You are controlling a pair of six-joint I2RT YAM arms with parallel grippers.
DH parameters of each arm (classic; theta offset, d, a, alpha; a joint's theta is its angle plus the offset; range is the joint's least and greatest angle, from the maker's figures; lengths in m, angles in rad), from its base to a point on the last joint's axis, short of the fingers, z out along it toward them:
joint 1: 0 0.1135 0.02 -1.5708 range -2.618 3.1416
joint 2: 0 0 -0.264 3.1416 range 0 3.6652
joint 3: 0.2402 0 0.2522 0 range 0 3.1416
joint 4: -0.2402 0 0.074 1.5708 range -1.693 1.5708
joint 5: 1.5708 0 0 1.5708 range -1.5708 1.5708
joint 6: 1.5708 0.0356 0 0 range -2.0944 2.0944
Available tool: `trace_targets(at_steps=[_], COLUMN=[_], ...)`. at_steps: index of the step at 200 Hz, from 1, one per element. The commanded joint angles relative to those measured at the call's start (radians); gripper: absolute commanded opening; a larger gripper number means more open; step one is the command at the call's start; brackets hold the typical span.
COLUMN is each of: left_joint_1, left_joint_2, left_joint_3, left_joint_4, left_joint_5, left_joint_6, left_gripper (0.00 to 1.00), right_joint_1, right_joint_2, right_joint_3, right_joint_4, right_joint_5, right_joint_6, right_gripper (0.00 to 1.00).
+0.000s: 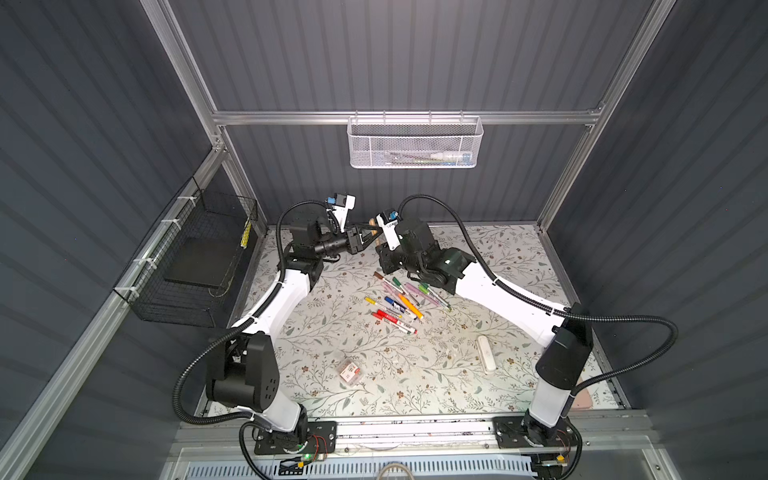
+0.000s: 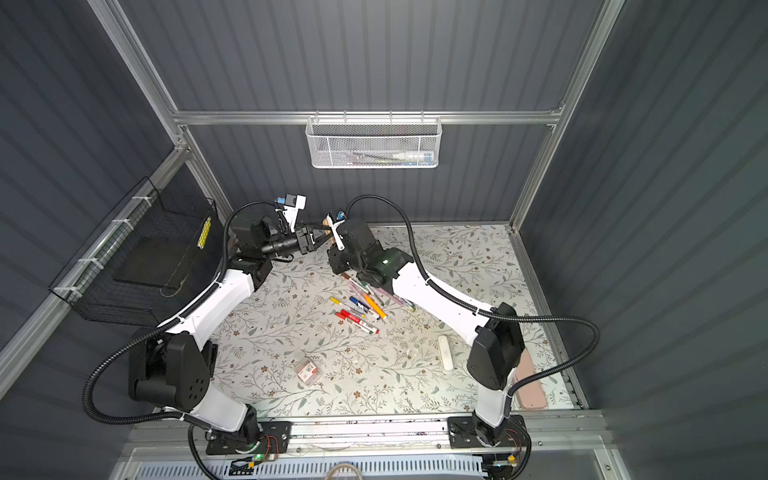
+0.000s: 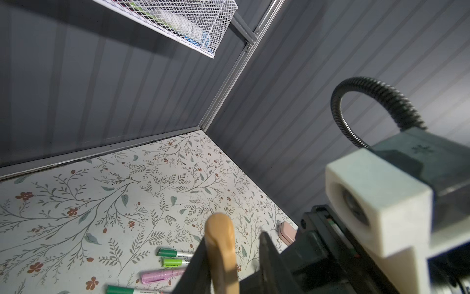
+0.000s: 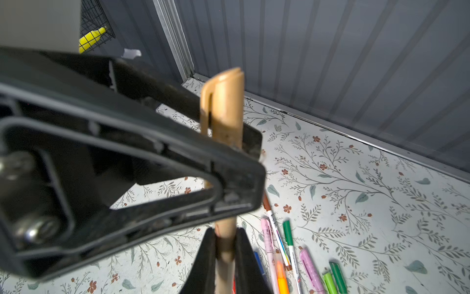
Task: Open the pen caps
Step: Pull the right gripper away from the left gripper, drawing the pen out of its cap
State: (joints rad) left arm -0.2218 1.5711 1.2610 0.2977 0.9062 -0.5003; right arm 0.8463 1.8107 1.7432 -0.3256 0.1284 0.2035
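Note:
A tan pen is held up in the air over the back of the table. My right gripper (image 4: 225,233) is shut on its tan body (image 4: 225,250). Its tan pen cap (image 4: 223,101) (image 3: 220,241) (image 1: 375,225) points up between the fingers of my left gripper (image 3: 232,238) (image 1: 365,235). One finger touches the cap, and a gap shows between the cap and the other finger. Several more capped pens (image 1: 397,300) lie on the table in a loose bunch below the grippers, with caps in brown, green, pink, yellow, blue, orange and red.
A white oblong case (image 1: 486,352) lies at the right, and a small clear packet (image 1: 350,369) sits nearer the front. A pink case (image 2: 530,382) lies by the right arm's base. A white mesh basket (image 1: 415,143) hangs on the back wall, a black wire basket (image 1: 191,257) on the left wall.

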Motion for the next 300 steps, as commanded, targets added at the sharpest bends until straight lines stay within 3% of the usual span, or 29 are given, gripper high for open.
trace_targets(at_steps=[1, 33, 45, 66, 87, 160, 185, 197, 228, 263, 300], left_joint_1=[-0.007, -0.007, -0.007, -0.007, -0.007, -0.007, -0.007, -0.007, 0.0, 0.036, 0.039], left_joint_2=[0.008, 0.009, 0.008, 0.006, 0.006, 0.008, 0.01, 0.01, 0.012, 0.019, 0.026], left_joint_3=[0.04, 0.04, 0.038, 0.033, 0.028, 0.012, 0.011, 0.015, 0.07, 0.192, 0.167], left_joint_4=[-0.015, -0.016, -0.009, 0.023, 0.043, 0.105, 0.122, 0.123, 0.043, -0.163, -0.13], left_joint_5=[0.014, 0.014, 0.014, 0.022, 0.028, 0.045, 0.046, 0.046, 0.035, -0.015, -0.016], left_joint_6=[0.014, 0.013, 0.003, -0.028, -0.046, -0.107, -0.122, -0.127, -0.071, 0.057, 0.049], left_gripper=[0.21, 0.06, 0.06, 0.06, 0.06, 0.02, 0.0, 0.0, 0.0, 0.0, 0.0], right_joint_1=[0.005, 0.005, 0.005, 0.002, -0.008, -0.027, -0.029, -0.03, -0.03, -0.024, -0.012], right_joint_2=[0.012, 0.014, 0.012, 0.009, 0.012, 0.03, 0.041, 0.04, 0.031, -0.039, -0.057], right_joint_3=[0.033, 0.035, 0.031, 0.024, 0.021, 0.018, 0.026, 0.025, -0.055, -0.382, -0.36], right_joint_4=[-0.017, -0.014, -0.007, 0.009, 0.013, 0.039, 0.03, 0.027, 0.056, 0.223, 0.196], right_joint_5=[0.016, -0.005, -0.02, -0.023, -0.042, -0.081, -0.081, -0.082, -0.074, -0.1, -0.083], right_joint_6=[-0.015, -0.019, -0.027, -0.028, -0.016, 0.001, -0.001, -0.005, -0.01, 0.095, 0.042], right_gripper=[0.02, 0.05, 0.14, 0.38, 0.41, 0.27, 0.13, 0.0, 0.0, 0.0, 0.0])
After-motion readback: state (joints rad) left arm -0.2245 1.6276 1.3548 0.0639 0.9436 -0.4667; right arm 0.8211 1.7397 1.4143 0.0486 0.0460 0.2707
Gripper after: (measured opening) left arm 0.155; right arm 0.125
